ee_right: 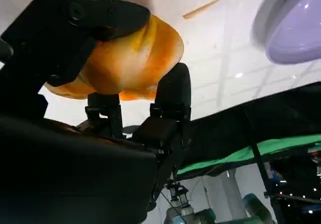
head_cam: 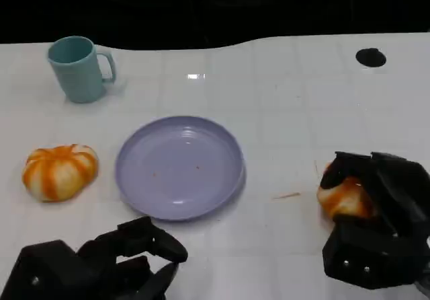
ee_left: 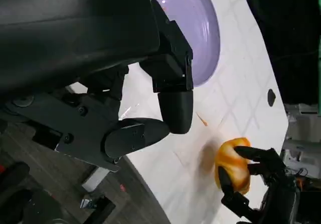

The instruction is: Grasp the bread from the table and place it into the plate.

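Grasp step: our right hand (head_cam: 376,222) clasped the bread (head_cam: 344,198), right of the plate (head_cam: 134,179). Left hand (head_cam: 101,263) idled near it, fingers closed. Next, we judged: lift, carry over plate.

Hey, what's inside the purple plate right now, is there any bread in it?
No bread. The plate holds just a few tiny crumbs. One bread is in the right hand; another bread lies beside the plate.

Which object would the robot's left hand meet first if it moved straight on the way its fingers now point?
Probably the bread in the right hand. The left hand holds nothing, and its fingers point past the plate toward that bread, with bare table between. Depth is unclear, so this is a judgement.
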You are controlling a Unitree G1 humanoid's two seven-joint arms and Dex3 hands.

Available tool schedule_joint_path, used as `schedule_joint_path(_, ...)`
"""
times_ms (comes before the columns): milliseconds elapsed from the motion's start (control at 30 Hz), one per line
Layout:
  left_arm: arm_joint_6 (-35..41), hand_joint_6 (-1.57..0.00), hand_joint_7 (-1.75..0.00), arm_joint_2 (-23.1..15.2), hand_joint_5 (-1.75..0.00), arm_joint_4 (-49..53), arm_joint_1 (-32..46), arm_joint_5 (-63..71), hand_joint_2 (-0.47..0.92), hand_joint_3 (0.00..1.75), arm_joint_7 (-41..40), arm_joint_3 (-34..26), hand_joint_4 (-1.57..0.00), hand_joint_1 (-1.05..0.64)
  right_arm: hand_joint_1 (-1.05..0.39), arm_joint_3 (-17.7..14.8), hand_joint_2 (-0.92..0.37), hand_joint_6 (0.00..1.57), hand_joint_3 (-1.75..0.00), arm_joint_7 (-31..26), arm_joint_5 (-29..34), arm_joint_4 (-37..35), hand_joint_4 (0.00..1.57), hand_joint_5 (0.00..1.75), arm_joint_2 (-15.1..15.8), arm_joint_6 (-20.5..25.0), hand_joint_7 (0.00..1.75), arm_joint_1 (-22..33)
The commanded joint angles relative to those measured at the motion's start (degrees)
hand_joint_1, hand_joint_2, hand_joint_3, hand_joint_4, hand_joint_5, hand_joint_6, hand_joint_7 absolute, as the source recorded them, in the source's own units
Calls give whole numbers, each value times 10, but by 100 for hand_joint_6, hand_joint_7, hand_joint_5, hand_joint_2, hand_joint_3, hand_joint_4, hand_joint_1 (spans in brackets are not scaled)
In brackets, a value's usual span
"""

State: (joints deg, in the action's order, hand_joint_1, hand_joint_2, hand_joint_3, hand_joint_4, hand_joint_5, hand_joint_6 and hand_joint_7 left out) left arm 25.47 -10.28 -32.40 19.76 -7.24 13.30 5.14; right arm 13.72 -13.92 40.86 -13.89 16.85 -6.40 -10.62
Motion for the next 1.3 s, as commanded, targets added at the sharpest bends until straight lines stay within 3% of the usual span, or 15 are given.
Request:
schedule_joint_path(33,3,-59,-134,0,-175,-3,-3,-1,76,73,-6,-3,-67,-23,-10,0,-34,76,-119,-14,-7,14,92,175,-3,-12,155,-10)
schedule_joint_path(200,-1,-59,-134,-4,-175,-1,-3,7,76,74,-6,0,-67,-23,-10,2,-31,73,-126,-28,-15,17,94,175,-10,-47,164,-13)
schedule_joint_path(367,1,-59,-135,-2,-175,-1,-4,7,76,74,-7,1,-67,-22,-9,7,-39,76,-107,-27,-25,23,93,175,-23,-73,157,-22)
schedule_joint_path(533,-7,-59,-135,-4,-175,3,-3,13,76,75,-6,4,-67,-22,-12,20,-25,83,-136,-11,-42,29,97,175,-43,-87,149,-34)
schedule_joint_path(700,-8,-58,-135,-2,-175,6,-2,14,76,74,-6,4,-67,-23,-9,34,-33,82,-125,2,-47,19,95,175,-73,-83,147,-57)
schedule_joint_path(800,-11,-59,-135,-2,-175,6,-2,18,76,74,-5,6,-68,-22,-8,47,-31,83,-129,8,-50,-4,97,175,-92,-81,147,-80)
schedule_joint_path(900,-9,-58,-135,-1,-175,4,0,20,76,74,-6,7,-68,-22,-7,54,-28,76,-136,19,-60,-24,97,175,-109,-81,165,-100)
schedule_joint_path(967,-8,-58,-135,0,-175,3,1,20,76,74,-6,7,-68,-22,-7,56,-28,74,-137,23,-64,-31,97,175,-114,-81,168,-106)
schedule_joint_path(1300,-15,-58,-135,4,-175,7,1,26,78,73,-9,16,-68,-22,-12,86,-29,71,-136,-15,-60,-183,98,175,-180,-114,175,-212)
